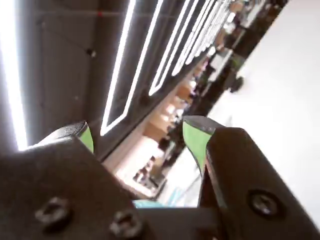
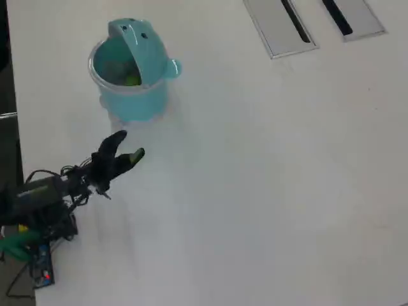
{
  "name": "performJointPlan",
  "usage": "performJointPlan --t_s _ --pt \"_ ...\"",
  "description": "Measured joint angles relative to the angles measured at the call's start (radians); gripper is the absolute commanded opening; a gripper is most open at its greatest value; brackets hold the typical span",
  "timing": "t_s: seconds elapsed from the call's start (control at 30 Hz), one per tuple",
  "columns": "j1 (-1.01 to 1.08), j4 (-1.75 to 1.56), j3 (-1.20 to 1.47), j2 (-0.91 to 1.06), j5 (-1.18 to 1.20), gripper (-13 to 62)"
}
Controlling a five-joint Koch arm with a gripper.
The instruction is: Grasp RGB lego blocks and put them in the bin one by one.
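the white table (image 2: 268, 191) fills almost all of the overhead view, and most of its surface is bare. at its top edge in that view lie two grey slotted panels (image 2: 280, 25), well apart from everything else. the arm (image 2: 57, 188) comes in from the lower left corner, with wires and a small board beside its base. the bin (image 2: 131, 95) stands near the top left, a round teal pot with a clear rim; its flip lid (image 2: 137, 41) is tilted up and back, and a knob sticks out on its right side. inside the bin a yellow-green lego block (image 2: 132, 80) is seen; other blocks in it i cannot make out. the gripper (image 2: 132, 145) is just below the bin in the overhead view, apart from it, with nothing between them. its jaws stand spread and hold nothing. in the wrist view the two green-faced fingertips (image 1: 195, 137) point at ceiling light strips, with a clear gap between them.
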Motion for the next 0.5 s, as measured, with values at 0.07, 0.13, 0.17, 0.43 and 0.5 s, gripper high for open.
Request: performJointPlan --t_s 0.07,0.13,0.17,0.43,0.5 --pt "0.029 -0.021 0.035 0.000 0.032 33.0" --pt "0.060 -0.083 0.112 0.000 0.051 33.0" --pt "0.069 -0.110 0.150 0.000 0.054 33.0" --pt "0.077 -0.337 0.417 0.000 0.058 33.0" --pt "0.078 -0.371 0.469 0.000 0.058 33.0"
